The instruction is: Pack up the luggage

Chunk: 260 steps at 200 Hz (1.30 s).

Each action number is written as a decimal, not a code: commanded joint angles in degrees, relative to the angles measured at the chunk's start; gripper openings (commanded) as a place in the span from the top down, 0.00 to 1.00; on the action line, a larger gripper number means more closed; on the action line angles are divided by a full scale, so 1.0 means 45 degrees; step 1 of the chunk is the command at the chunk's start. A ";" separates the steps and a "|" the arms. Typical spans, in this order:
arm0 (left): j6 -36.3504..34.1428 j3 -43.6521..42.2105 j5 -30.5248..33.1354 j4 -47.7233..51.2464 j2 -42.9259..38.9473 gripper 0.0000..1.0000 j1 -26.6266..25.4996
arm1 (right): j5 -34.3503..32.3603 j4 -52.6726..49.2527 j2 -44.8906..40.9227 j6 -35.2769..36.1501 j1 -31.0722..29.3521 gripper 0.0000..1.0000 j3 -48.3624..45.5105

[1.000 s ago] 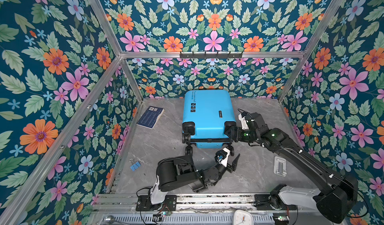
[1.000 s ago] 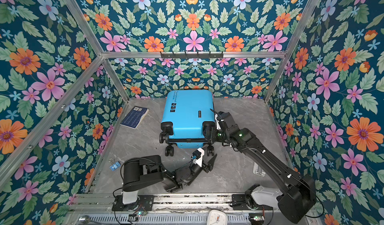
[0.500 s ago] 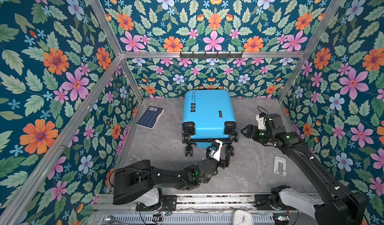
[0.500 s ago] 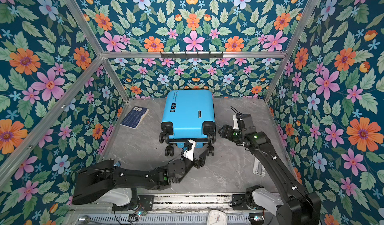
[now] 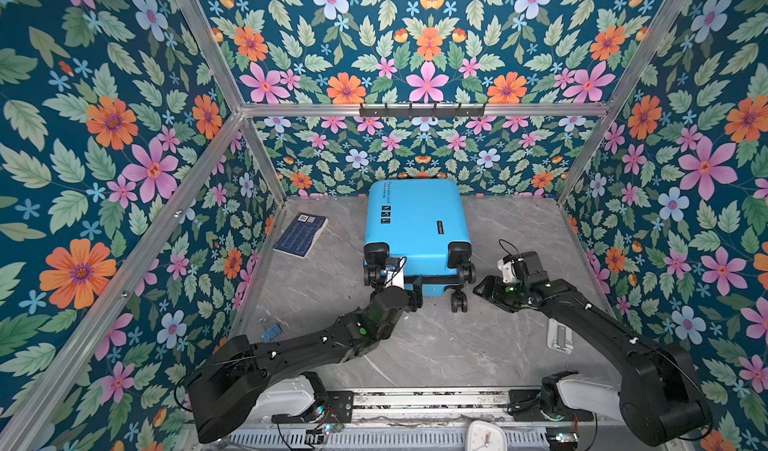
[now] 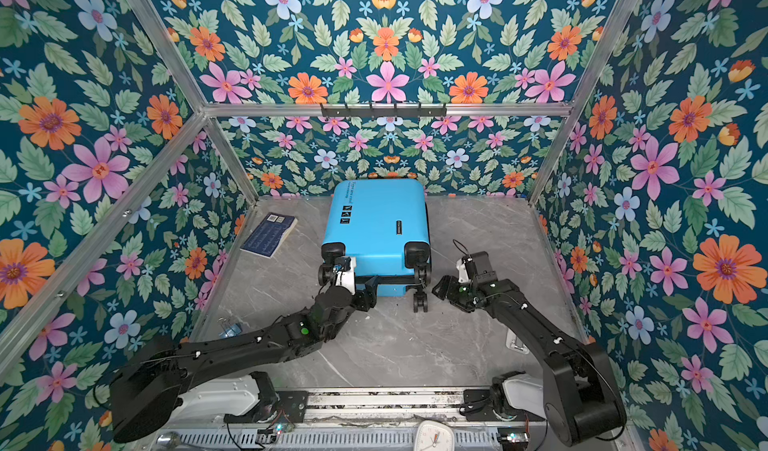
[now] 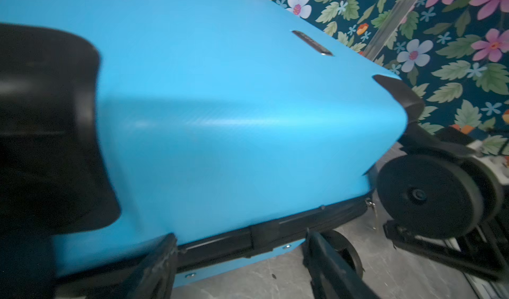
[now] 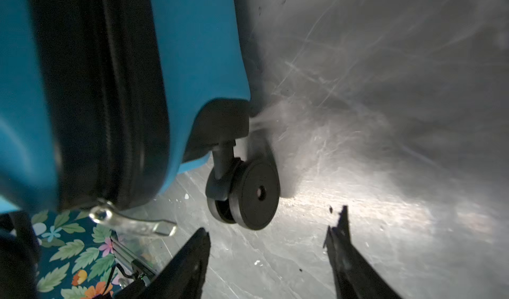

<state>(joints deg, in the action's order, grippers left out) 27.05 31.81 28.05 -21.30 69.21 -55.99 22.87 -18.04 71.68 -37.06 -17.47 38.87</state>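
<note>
Blue-shelled, the luggage lay flat on the grey desk, far end near the back wall, wheels toward the arms. Left jaws stood released at the black zip seam, apparently not clamping it. Right jaws gaped empty just beside a wheel.

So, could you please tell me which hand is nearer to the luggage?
Left. The left hand is right at the wheel end of the luggage; the right hand stands off beside a wheel.
</note>
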 commanded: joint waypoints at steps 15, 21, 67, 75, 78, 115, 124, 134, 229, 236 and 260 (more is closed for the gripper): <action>0.0167 -0.0162 -0.0082 0.0509 -0.0378 0.24 0.1202 | -0.0220 0.2307 0.0842 -0.0980 -0.1169 0.30 -0.0343; 0.0143 -0.0160 -0.0111 0.0570 -0.0446 0.24 0.1399 | -0.0253 0.2605 0.0947 -0.1118 -0.1328 0.30 -0.0427; -0.0095 0.0017 -0.0915 0.1042 -0.0840 0.23 0.2954 | -0.1187 0.4279 0.0914 -0.1087 -0.2415 0.33 -0.0920; -0.0130 0.0085 -0.1053 0.1150 -0.0856 0.23 0.3090 | -0.1304 0.4589 0.0772 -0.0963 -0.2497 0.36 -0.1080; -0.0131 0.0109 -0.1089 0.1185 -0.0881 0.23 0.3106 | -0.1327 0.4675 0.0714 -0.0920 -0.2503 0.37 -0.1134; 0.0088 0.0264 -0.1894 0.1452 -0.0927 0.23 0.3125 | -0.1492 0.5963 -0.0276 -0.0049 -0.2503 0.49 -0.1941; 0.0224 0.0236 -0.2131 0.1471 -0.0965 0.23 0.3107 | -0.1382 0.6219 -0.0453 0.0177 -0.2503 0.51 -0.2086; 0.0364 0.0219 -0.2337 0.1491 -0.1004 0.24 0.3106 | -0.1151 0.6466 -0.0628 0.0364 -0.2503 0.51 -0.2189; 0.0900 0.0601 -0.2592 0.1667 -0.1161 0.25 0.2446 | -0.0137 0.7112 0.0028 0.1067 -0.2503 0.60 -0.1406; 0.0932 0.0582 -0.2551 0.1631 -0.1159 0.25 0.2437 | -0.0022 0.7189 0.0157 0.1067 -0.2503 0.60 -0.1327; 0.0984 0.0492 -0.2516 0.1530 -0.1161 0.25 0.2417 | 0.0093 0.7217 0.0449 0.1077 -0.2513 0.61 -0.1120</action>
<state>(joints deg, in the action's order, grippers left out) 31.07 34.20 16.14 -14.11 63.90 -45.04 22.22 12.19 72.88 -32.97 -28.71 32.97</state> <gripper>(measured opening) 0.748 0.389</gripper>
